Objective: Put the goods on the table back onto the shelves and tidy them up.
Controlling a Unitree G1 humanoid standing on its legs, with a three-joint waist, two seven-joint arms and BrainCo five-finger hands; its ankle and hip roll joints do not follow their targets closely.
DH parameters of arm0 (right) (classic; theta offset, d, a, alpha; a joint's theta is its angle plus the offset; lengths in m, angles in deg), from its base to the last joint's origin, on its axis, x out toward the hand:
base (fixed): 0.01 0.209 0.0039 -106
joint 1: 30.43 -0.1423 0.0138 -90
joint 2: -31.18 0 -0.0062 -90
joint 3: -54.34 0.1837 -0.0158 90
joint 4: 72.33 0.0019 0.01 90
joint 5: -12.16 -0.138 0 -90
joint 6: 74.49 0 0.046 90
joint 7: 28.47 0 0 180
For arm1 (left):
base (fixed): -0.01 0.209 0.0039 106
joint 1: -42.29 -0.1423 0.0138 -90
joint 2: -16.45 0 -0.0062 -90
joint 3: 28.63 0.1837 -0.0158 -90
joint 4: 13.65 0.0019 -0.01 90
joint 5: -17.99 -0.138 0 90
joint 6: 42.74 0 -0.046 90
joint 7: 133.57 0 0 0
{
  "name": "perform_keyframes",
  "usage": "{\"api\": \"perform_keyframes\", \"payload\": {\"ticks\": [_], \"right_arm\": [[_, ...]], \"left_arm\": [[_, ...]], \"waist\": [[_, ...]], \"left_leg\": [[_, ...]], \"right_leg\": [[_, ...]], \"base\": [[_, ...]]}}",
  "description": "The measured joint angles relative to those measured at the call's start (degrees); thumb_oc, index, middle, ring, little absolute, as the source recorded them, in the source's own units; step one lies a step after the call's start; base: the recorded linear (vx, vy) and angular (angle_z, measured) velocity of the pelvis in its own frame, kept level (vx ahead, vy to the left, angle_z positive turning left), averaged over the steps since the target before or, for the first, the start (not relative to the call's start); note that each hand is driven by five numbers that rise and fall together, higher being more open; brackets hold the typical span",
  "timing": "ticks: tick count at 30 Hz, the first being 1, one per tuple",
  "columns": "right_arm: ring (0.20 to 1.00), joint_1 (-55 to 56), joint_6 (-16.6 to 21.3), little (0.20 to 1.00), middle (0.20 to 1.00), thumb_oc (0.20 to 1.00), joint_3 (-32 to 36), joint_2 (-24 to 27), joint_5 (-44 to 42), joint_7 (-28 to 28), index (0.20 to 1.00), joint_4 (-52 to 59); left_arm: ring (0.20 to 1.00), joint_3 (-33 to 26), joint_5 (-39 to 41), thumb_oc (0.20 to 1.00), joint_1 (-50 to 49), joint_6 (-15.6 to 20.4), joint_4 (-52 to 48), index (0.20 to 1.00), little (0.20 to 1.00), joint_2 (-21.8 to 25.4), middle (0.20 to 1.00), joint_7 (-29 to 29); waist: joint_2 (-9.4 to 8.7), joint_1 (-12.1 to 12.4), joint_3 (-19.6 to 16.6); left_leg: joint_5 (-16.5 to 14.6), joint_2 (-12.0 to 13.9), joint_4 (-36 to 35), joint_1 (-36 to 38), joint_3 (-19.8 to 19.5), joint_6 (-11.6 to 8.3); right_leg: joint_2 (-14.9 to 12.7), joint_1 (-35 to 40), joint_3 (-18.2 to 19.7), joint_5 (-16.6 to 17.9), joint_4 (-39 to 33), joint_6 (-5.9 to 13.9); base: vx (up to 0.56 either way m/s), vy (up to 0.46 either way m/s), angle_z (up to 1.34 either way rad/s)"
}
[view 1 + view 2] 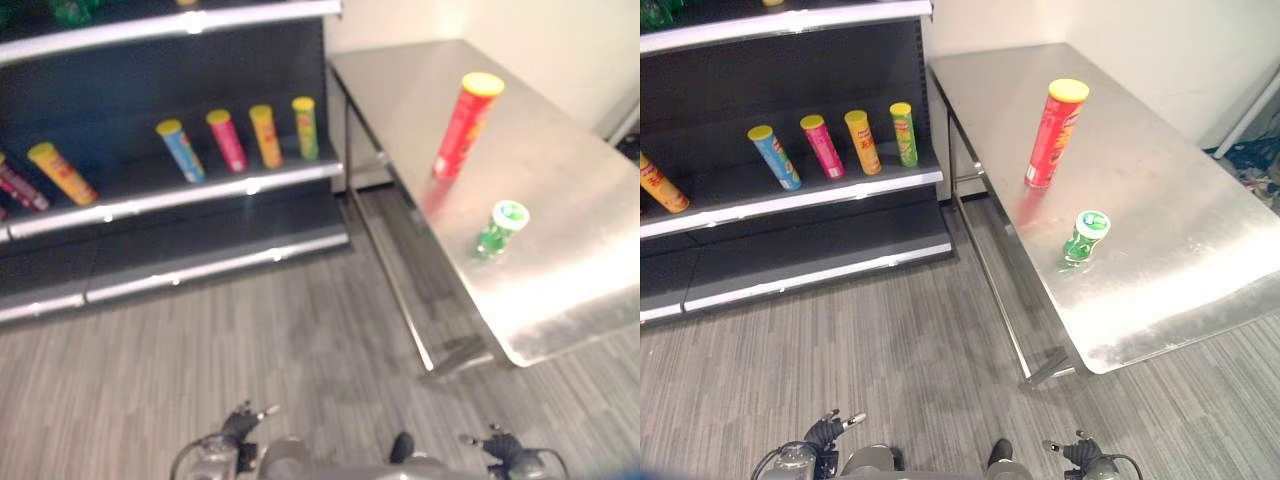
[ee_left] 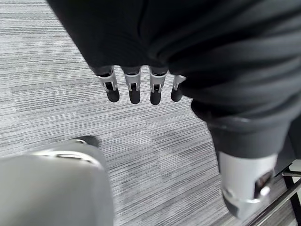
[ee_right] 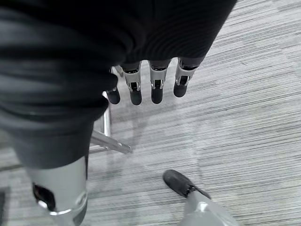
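A tall red can with a yellow lid point(image 1: 1055, 132) stands upright on the steel table point(image 1: 1180, 190) at the right. Nearer the table's front edge stands a short green cup with a white and green lid point(image 1: 1085, 236). The dark shelf unit point(image 1: 790, 200) at the left carries a row of upright cans: blue point(image 1: 775, 157), pink point(image 1: 822, 146), orange point(image 1: 862, 142) and green point(image 1: 904, 134). My left hand point(image 2: 134, 87) and right hand point(image 3: 146, 87) hang low over the floor, far from the table and shelf. Their fingers are straight and hold nothing.
Another orange can point(image 1: 660, 185) stands at the shelf's far left. A lower shelf board point(image 1: 810, 270) is bare. The table's metal leg point(image 1: 985, 260) runs between shelf and table. Grey striped floor point(image 1: 920, 370) lies between me and both.
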Motion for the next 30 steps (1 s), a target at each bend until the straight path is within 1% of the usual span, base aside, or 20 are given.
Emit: {"api": "perform_keyframes", "payload": {"ticks": [1,2,3,5,6,7,8,10,13,14,15,17,19,20,22,23,24,25,28,30], "right_arm": [[1.0,-0.4,0.0,1.0,1.0,1.0,0.0,0.2,0.0,0.1,1.0,-0.2],[1.0,-0.8,0.1,1.0,1.0,1.0,0.3,0.4,0.0,0.1,1.0,-0.4],[1.0,-0.8,0.2,1.0,1.0,1.0,0.0,-0.1,0.0,0.1,1.0,-0.3],[1.0,-0.1,0.2,1.0,1.0,1.0,0.0,-1.3,0.0,0.1,1.0,-0.1],[1.0,0.1,0.1,1.0,1.0,1.0,0.5,-2.4,0.0,0.2,1.0,-0.7],[1.0,0.6,0.1,1.0,1.0,1.0,0.9,-3.2,0.0,0.4,1.0,-0.8],[1.0,0.8,0.1,1.0,1.0,1.0,0.9,-3.6,0.0,0.4,1.0,-0.8],[1.0,1.5,0.1,1.0,1.0,1.0,1.2,-4.3,0.0,0.6,1.0,-0.8],[1.0,2.3,0.1,1.0,1.0,1.0,3.3,-4.4,-1.0,0.8,1.0,-0.8],[1.0,2.0,0.1,1.0,1.0,1.0,4.7,-4.3,-2.5,1.0,1.0,-0.6],[1.0,2.1,0.1,1.0,1.0,1.0,5.9,-3.9,-3.9,1.3,1.0,-0.1],[1.0,2.3,0.1,1.0,1.0,1.0,11.7,-3.3,-7.3,2.7,1.0,1.4],[1.0,2.8,0.2,1.0,1.0,1.0,15.1,-1.9,-9.1,3.9,1.0,3.3],[1.0,3.5,0.6,1.0,1.0,1.0,17.3,-0.4,-10.1,5.0,1.0,4.8],[1.0,4.7,0.8,1.0,1.0,1.0,22.7,1.4,-12.0,6.5,1.0,7.1],[1.0,5.5,1.9,1.0,1.0,1.0,26.6,3.7,-13.5,8.7,1.0,8.3],[1.0,6.1,1.8,1.0,1.0,1.0,28.5,4.4,-13.5,9.4,1.0,9.7],[1.0,7.8,1.8,1.0,1.0,1.0,32.6,5.1,-13.6,10.1,1.0,14.0],[1.0,11.5,3.4,1.0,1.0,1.0,35.4,11.1,-13.4,12.6,1.0,26.1],[1.0,11.5,4.7,1.0,1.0,1.0,35.8,14.6,-13.2,12.8,1.0,28.7]], "left_arm": [[1.0,0.1,0.0,1.0,-0.2,-0.1,-0.1,1.0,1.0,-0.1,1.0,0.0],[1.0,0.0,0.0,1.0,-0.5,-0.2,-0.1,1.0,1.0,-0.2,1.0,0.0],[1.0,0.0,0.0,1.0,-1.0,-0.2,-0.1,1.0,1.0,0.2,1.0,0.1],[1.0,0.0,0.0,1.0,-1.0,-0.2,-0.5,1.0,1.0,1.4,1.0,0.1],[1.0,-0.1,0.0,1.0,-0.7,-0.1,-0.8,1.0,1.0,2.3,1.0,0.1],[1.0,0.0,0.0,1.0,-0.5,-0.1,-0.9,1.0,1.0,2.9,1.0,0.1],[1.0,-0.1,0.0,1.0,-0.7,-0.1,-1.3,1.0,1.0,3.2,1.0,0.1],[1.0,-0.1,0.0,1.0,-0.6,0.0,-2.0,1.0,1.0,3.6,1.0,0.2],[1.0,-0.5,0.0,1.0,-0.3,0.1,-2.6,1.0,1.0,3.8,1.0,0.2],[1.0,-0.8,0.0,1.0,-0.6,0.1,-2.5,1.0,1.0,4.0,1.0,0.4],[1.0,-1.4,0.0,1.0,-0.6,0.2,-2.3,1.0,1.0,4.1,1.0,0.4],[1.0,-3.0,0.0,1.0,-0.5,0.3,-1.0,1.0,1.0,4.4,1.0,0.8],[1.0,-2.9,-0.1,1.0,-0.7,0.4,0.1,1.0,1.0,4.8,1.0,0.9],[1.0,-3.0,-0.1,1.0,-0.7,0.4,0.7,1.0,1.0,5.2,1.0,0.9],[1.0,-3.5,-0.9,1.0,-0.8,0.4,1.3,1.0,1.0,5.4,1.0,1.0],[1.0,-4.7,-2.3,1.0,-1.0,0.4,2.1,1.0,1.0,5.5,1.0,1.1],[1.0,-4.9,-2.5,1.0,-1.5,0.4,2.3,1.0,1.0,5.5,1.0,1.2],[1.0,-5.2,-2.7,1.0,-2.2,0.6,2.4,1.0,1.0,5.4,1.0,1.3],[1.0,-5.1,-2.8,1.0,-4.4,0.5,3.1,1.0,1.0,5.3,1.0,1.3],[1.0,-5.1,-2.9,1.0,-5.0,0.3,3.2,1.0,1.0,5.3,1.0,1.3]], "waist": [[0.46,0.2,0.3],[1.15,1.1,0.4],[0.98,1.6,0.2],[-0.44,1.5,0.0],[-2.11,1.3,0.0],[-2.72,1.1,-0.1],[-2.9,1.2,-0.1],[-3.46,0.7,-0.5],[-2.78,-0.3,-0.5],[-2.33,-0.5,-0.6],[-2.35,-1.1,-0.6],[-2.41,-1.6,-0.8],[-2.49,-2.1,-1.0],[-2.84,-2.4,-1.3],[-3.12,-2.5,-1.5],[-3.41,-2.5,-1.8],[-3.66,-2.6,-2.0],[-3.72,-2.6,-2.1],[-4.0,-3.3,-2.8],[-4.51,-3.8,-3.5]], "left_leg": [[1.4,-0.5,-4.9,0.9,-1.7,0.19],[3.9,-0.3,-8.3,2.6,-3.5,1.1],[6.9,-0.7,-8.1,3.9,-3.0,2.2],[6.5,-2.0,-8.5,4.6,-1.0,2.97],[6.3,-3.1,-9.4,5.6,0.4,3.28],[6.3,-3.4,-9.4,5.9,1.5,3.69],[6.0,-3.5,-9.6,6.1,2.3,4.06],[5.7,-4.1,-9.7,7.0,3.8,4.96],[4.7,-4.6,-9.5,8.3,6.0,5.2],[4.6,-4.3,-9.7,8.5,6.7,5.28],[4.1,-4.6,-9.8,9.0,7.2,5.29],[3.6,-4.4,-9.8,9.8,8.1,5.09],[3.4,-4.5,-9.8,10.1,8.3,5.2],[3.4,-4.8,-9.8,10.1,8.3,5.22],[3.2,-4.9,-9.8,10.0,8.2,5.32],[3.1,-4.9,-9.8,9.9,8.2,5.59],[3.0,-4.9,-9.8,9.9,8.2,5.6],[3.0,-4.9,-9.8,10.0,8.2,5.6],[3.2,-5.0,-9.7,9.8,8.2,5.44],[3.4,-4.9,-9.7,9.1,8.1,5.26]], "right_leg": [[0.4,-0.2,1.1,0.5,-0.2,0.22],[0.9,-0.3,2.7,0.4,-0.2,1.13],[0.7,-0.6,4.6,0.6,-0.2,1.46],[-0.6,-1.0,5.1,0.8,-0.2,1.88],[-1.4,-1.2,6.0,1.1,-0.1,2.18],[-1.9,-1.7,6.8,1.6,0.4,2.44],[-2.4,-2.0,7.4,1.8,0.7,2.6],[-2.9,-2.1,7.8,2.7,1.5,3.9],[-3.0,-2.8,9.1,3.0,2.4,4.1],[-3.0,-3.0,9.0,3.1,2.7,4.13],[-3.0,-2.9,9.1,3.1,2.8,4.14],[-3.1,-2.8,9.1,3.1,3.2,4.15],[-3.2,-2.8,9.0,3.1,3.5,4.15],[-3.4,-2.8,9.0,3.1,3.5,4.2],[-3.6,-2.8,8.9,3.2,3.5,4.33],[-3.6,-2.9,8.9,3.2,3.5,4.45],[-3.6,-2.9,8.9,3.2,3.4,4.54],[-3.7,-2.8,8.9,3.1,3.3,4.68],[-3.6,-2.9,8.7,2.6,2.7,5.34],[-3.5,-3.1,8.6,2.6,1.7,5.5]], "base": [[0.25,0.232,-0.49],[0.19,0.218,-0.85],[0.13,0.163,-0.86],[0.13,0.239,-0.52],[0.14,0.29,-0.43],[0.06,0.143,-0.48],[0.06,0.122,-0.46],[0.07,0.149,-0.41],[0.09,0.164,-0.41],[0.06,0.105,-0.29],[0.09,0.13,-0.29],[0.07,0.073,-0.22],[0.05,0.051,-0.08],[0.04,0.04,0.02],[0.04,0.022,0.02],[0.03,0.008,0.01],[0.04,0.007,0.01],[0.0,0.0,0.0],[0.0,0.0,0.0],[0.0,0.0,0.02]]}}
